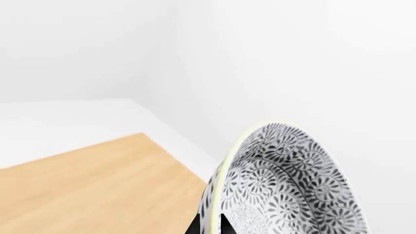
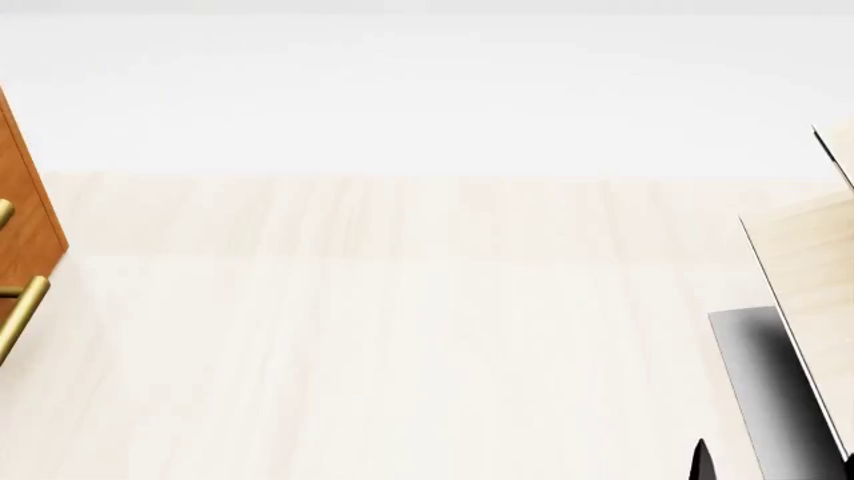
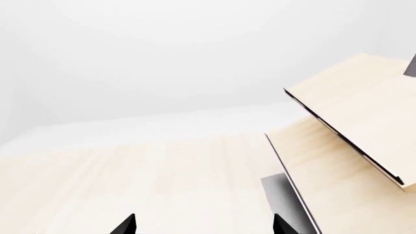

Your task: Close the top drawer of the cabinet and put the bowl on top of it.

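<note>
Bowl held by left arm; placement on cabinet pending.

The left gripper (image 1: pixel 209 227) is clamped on the rim of the round white grey-floral bowl (image 1: pixel 286 185), above the orange-brown wooden cabinet (image 1: pixel 97 187). Lower it level before release. The right gripper (image 3: pixel 202 225) is spread wide and empty.

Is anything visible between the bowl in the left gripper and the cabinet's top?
Nothing visible. In the left wrist view the bowl sits tilted in the left gripper, beside an orange-brown wooden top surface that shows bare. Whether that surface is the cabinet cannot be told.
</note>
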`<state>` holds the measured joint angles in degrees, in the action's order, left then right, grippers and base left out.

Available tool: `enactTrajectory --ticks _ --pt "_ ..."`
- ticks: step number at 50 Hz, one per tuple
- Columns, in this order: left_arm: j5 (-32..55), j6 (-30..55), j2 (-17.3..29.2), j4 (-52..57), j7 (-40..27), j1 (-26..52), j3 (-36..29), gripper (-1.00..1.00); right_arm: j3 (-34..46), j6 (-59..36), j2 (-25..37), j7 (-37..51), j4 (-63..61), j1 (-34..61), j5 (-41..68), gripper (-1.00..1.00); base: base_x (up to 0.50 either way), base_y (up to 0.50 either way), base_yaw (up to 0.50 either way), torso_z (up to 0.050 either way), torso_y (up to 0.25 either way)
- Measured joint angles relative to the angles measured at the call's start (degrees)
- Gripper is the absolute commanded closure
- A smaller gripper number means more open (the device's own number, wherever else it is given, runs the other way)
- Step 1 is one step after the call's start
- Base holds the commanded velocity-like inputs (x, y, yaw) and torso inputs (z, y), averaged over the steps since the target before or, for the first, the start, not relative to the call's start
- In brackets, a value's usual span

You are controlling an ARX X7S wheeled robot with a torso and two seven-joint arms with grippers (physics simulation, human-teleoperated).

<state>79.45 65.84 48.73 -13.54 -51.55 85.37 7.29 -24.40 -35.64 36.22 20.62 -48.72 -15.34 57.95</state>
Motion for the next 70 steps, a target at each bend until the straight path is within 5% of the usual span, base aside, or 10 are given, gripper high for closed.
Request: enactTrajectory --ticks 44,70 --pt "-3.08 -4.56 4.79 -0.08 5.26 -11.26 3.34 1.0 -0.01 2.91 -2.05 -2.53 2.08 -3.2 -2.77 -1.0 0.0 0.0 0.0 0.0 0.0" --pt "-7.56 -7.48 4.26 -5.26 6.51 -6.37 0.44 1.0 1.27 4.11 -2.84 -3.79 4.12 -3.4 -4.73 -1.0 0.0 0.0 0.0 0.0 0.0"
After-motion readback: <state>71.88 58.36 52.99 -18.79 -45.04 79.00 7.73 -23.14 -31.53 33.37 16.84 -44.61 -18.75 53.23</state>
